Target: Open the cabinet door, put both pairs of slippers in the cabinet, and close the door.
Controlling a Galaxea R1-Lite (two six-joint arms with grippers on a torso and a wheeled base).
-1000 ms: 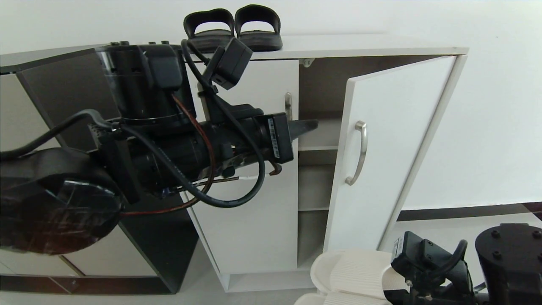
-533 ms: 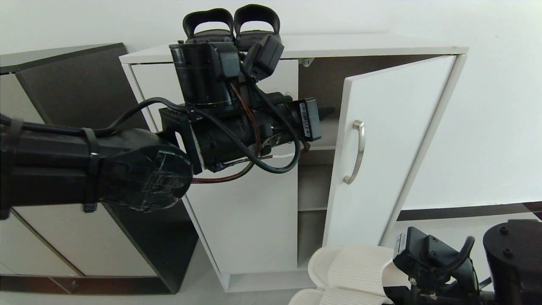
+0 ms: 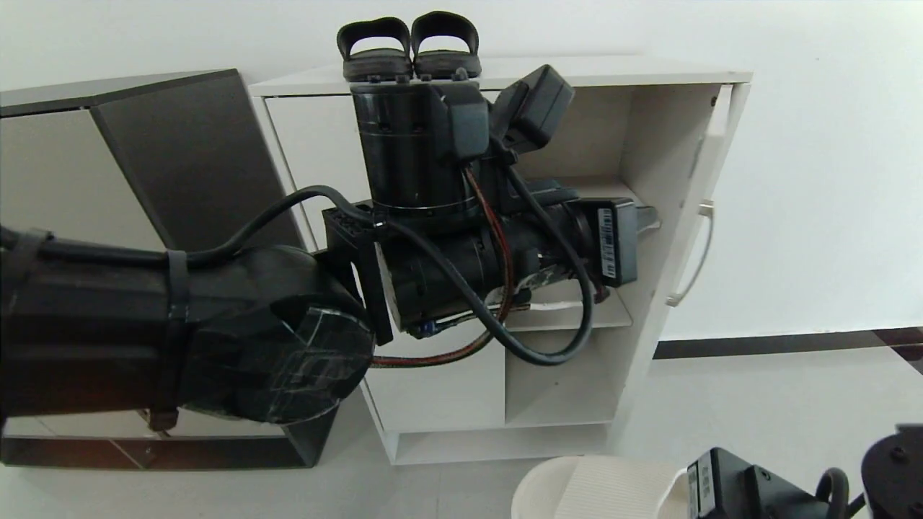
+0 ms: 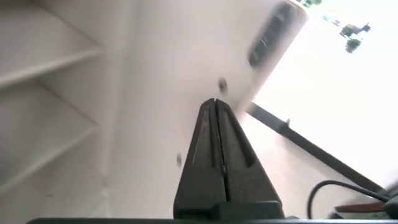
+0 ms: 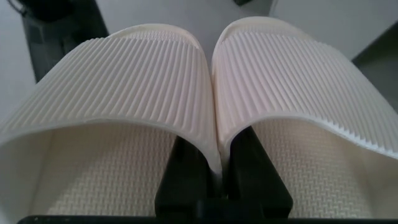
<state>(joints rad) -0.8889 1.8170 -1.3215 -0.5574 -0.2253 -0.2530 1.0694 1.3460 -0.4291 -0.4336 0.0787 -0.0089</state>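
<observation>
The white cabinet [image 3: 433, 404] has its right door [image 3: 710, 166] swung wide, seen almost edge-on, with the handle [image 3: 698, 252] pointing right. My left gripper [image 3: 651, 220] is shut and holds nothing. It sits at the open right compartment, its tip [image 4: 214, 104] close against a white panel by the door. A pair of black slippers [image 3: 407, 47] stands on the cabinet top. At the bottom of the head view, my right gripper [image 5: 214, 163] is shut on the inner straps of a pair of white ribbed slippers [image 3: 598, 490], held side by side [image 5: 124, 81].
A dark cabinet [image 3: 180, 144] stands against the white one's left side. Shelves [image 3: 577, 313] divide the open compartment, and the lowest bay [image 3: 555, 389] has nothing in it. Pale floor [image 3: 757, 389] lies open to the right of the door.
The left arm has swept right and the door has swung from half open to wide open. The head view has shifted, so the white slippers now sit lower in the picture.
</observation>
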